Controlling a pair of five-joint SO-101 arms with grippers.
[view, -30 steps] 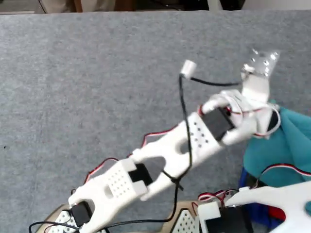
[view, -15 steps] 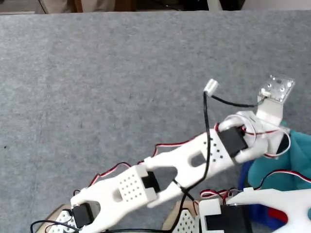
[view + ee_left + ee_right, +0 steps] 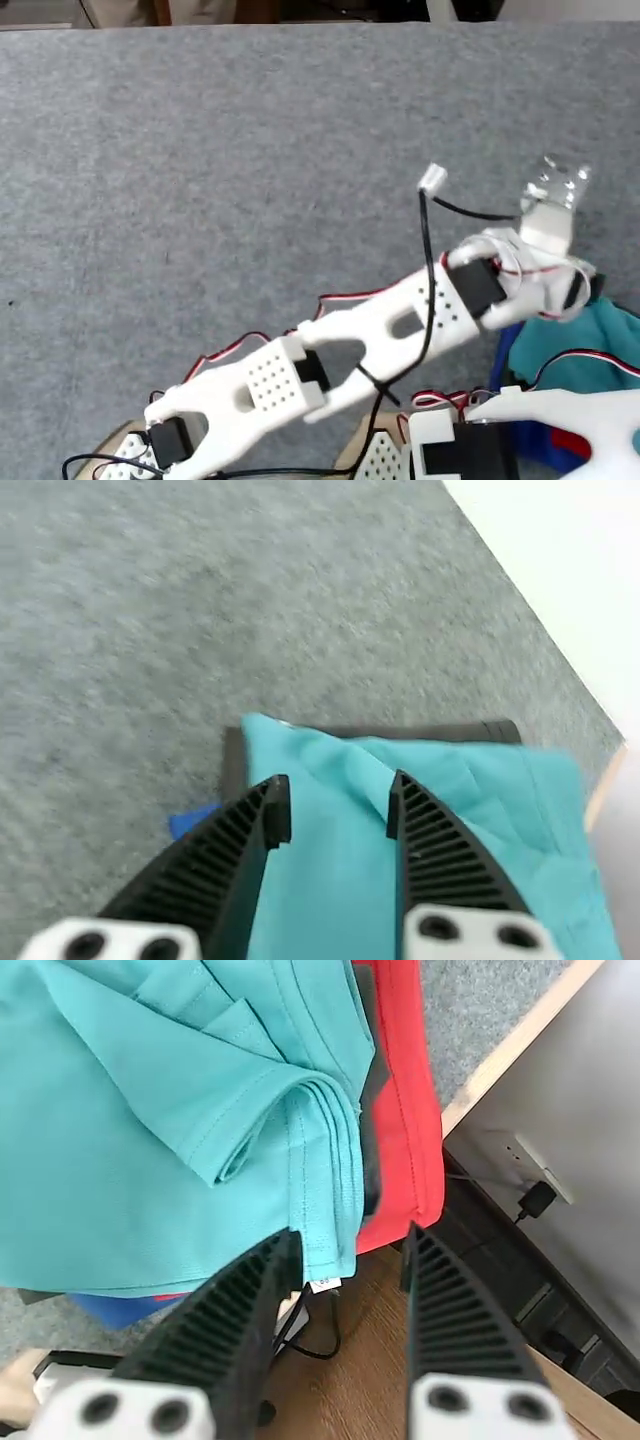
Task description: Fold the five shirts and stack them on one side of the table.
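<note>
A stack of folded shirts lies at the table's near right corner. The teal shirt (image 3: 590, 340) is on top, with blue (image 3: 540, 432) and red (image 3: 568, 440) cloth showing beneath it. My left arm (image 3: 400, 320) stretches across to the stack. In the left wrist view my left gripper (image 3: 335, 805) stands open just above the teal shirt (image 3: 450, 820), nothing between its fingers; a dark shirt (image 3: 400, 732) peeks out underneath. My right gripper (image 3: 350, 1260) is open and empty above the stack's edge, over the teal shirt (image 3: 150, 1130), the red shirt (image 3: 405, 1110) and a blue one (image 3: 120, 1310).
Grey cloth covers the table (image 3: 200, 180), wide and bare to the left and back. The table's wooden edge (image 3: 510, 1050) runs close beside the stack, with a wall outlet and plug (image 3: 535, 1198) below it. The right arm's base (image 3: 560, 410) sits at the near right.
My left arm has swung right and nearer, its wrist now over the stack's edge. The teal shirt's raised far part has dropped, and the shirt lies lower and flatter.
</note>
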